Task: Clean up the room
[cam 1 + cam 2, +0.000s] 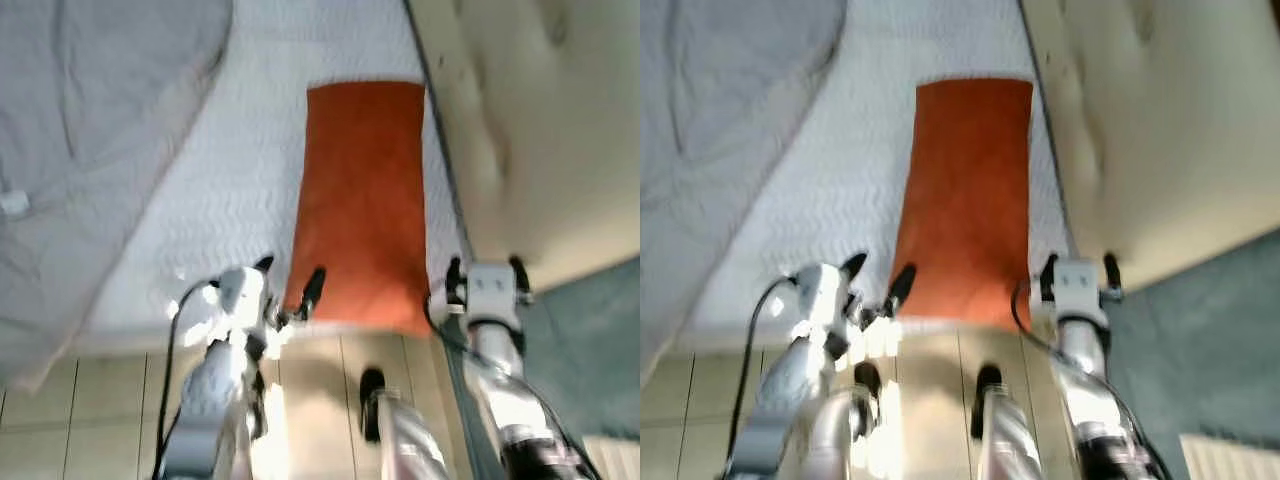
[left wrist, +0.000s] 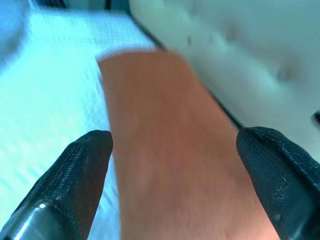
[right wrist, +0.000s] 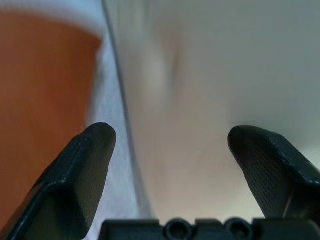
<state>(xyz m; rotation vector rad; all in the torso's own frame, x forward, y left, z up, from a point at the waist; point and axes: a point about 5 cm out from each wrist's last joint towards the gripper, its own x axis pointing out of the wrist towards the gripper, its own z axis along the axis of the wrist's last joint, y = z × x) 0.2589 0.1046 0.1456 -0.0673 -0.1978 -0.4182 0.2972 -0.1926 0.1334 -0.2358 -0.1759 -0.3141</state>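
Observation:
An orange pillow [image 1: 362, 200] lies lengthwise on the white quilted bed [image 1: 230, 180], close to the cream tufted headboard [image 1: 540, 130]. My left gripper [image 1: 290, 280] is open at the bed's near edge, its fingers [image 2: 75, 175] spread before the pillow's [image 2: 170, 150] near left corner. My right gripper [image 1: 488, 272] is open too, held at the near right of the pillow, in front of the gap between bed and headboard [image 3: 210, 100]. Neither gripper holds anything.
A grey blanket [image 1: 90, 130] is bunched over the left part of the bed. Pale wooden floor [image 1: 320, 370] runs under the bed's near edge. A grey-green wall or carpet area [image 1: 590, 350] lies at the right, below the headboard.

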